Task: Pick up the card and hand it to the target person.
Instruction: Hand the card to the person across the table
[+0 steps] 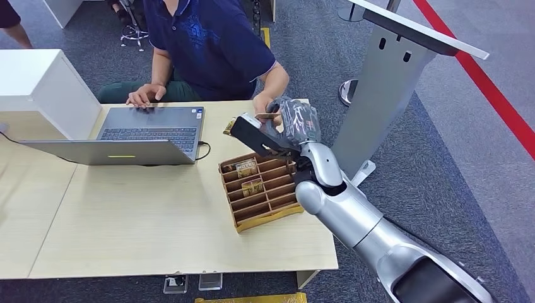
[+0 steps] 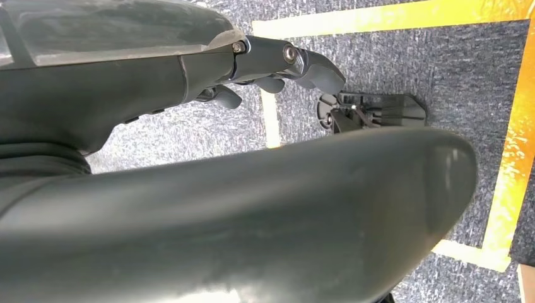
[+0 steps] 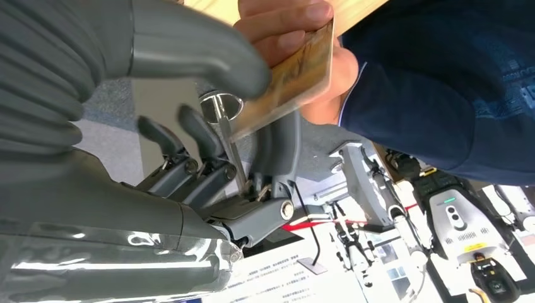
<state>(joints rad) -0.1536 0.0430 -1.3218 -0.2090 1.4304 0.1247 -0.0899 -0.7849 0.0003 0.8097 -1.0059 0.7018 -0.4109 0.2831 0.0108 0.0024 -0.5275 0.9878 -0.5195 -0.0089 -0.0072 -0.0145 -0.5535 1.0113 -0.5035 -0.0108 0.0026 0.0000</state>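
Head view: right hand (image 1: 291, 125) raised at frame centre, over the far edge of the tabletop (image 1: 158, 233), offering the card (image 1: 267, 116) to the person's hand (image 1: 264, 104) that meets it; judged to be the handover itself. Just below, wooden card tray (image 1: 262, 189) with other cards in its slots; open laptop (image 1: 135, 134) at centre left, under the person's other hand. Grey stand (image 1: 385, 95) close on the right, hemming in the arm.

Left wrist view: left hand (image 2: 265, 69) hanging over grey carpet with yellow floor tape (image 2: 511, 158), fingers extended, holding nothing.

Right wrist view: card at top centre, pinched between grey thumb (image 3: 189, 44) and fingers (image 3: 277, 145), person's fingers gripping its other end; both holding at once.
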